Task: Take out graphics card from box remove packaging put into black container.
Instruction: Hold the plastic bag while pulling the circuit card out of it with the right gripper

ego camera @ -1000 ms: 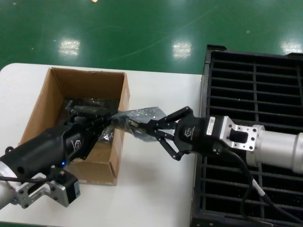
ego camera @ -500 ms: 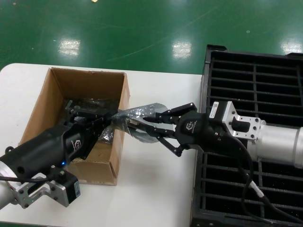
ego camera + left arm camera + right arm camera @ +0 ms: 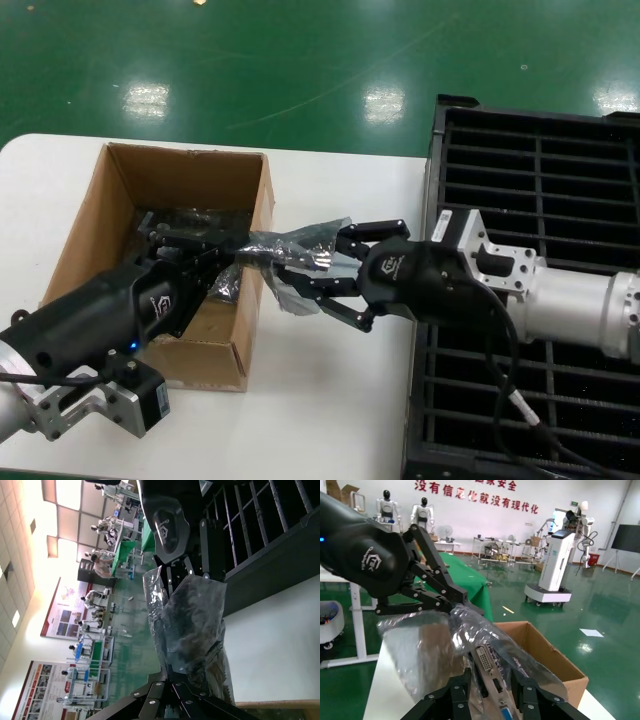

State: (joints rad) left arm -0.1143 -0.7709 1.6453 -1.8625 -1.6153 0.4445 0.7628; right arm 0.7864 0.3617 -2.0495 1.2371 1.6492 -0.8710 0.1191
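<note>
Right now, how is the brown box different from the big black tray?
The box is brown cardboard with plain sides; the black container is black and split by thin ribs into long narrow slots. The box sits toward the robot's left and looks smaller; the black container sits on its right and looks bigger. Both are open on top.

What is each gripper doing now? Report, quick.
Left gripper: shut on the packaging, over the box rim.
Right gripper: part open at the packaging's other end, above the table.
</note>
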